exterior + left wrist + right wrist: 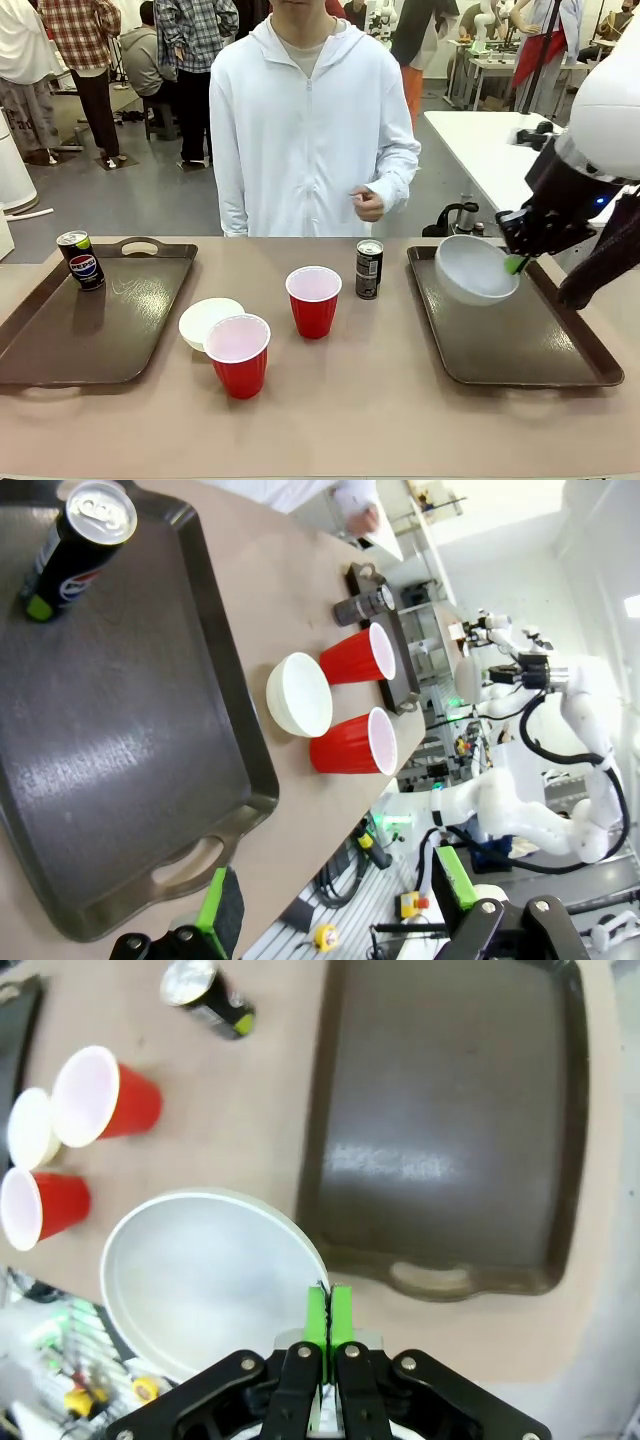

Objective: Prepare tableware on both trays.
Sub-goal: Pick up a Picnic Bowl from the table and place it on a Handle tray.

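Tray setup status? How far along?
Done: Pepsi can stands on the left tray. In hand: right gripper holds a white bowl aloft at the right tray. Left: both red cups, the other bowl and second can sit on the table.

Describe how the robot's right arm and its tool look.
The right arm has a smooth, rounded white shell that ends in a black wrist section. Its tool is black, with two slim fingers faced in bright green pads.

A robotics lab or workshop; white worktables [478, 150] with gear, bystanders [78, 60] on a bare grey floor [150, 200].
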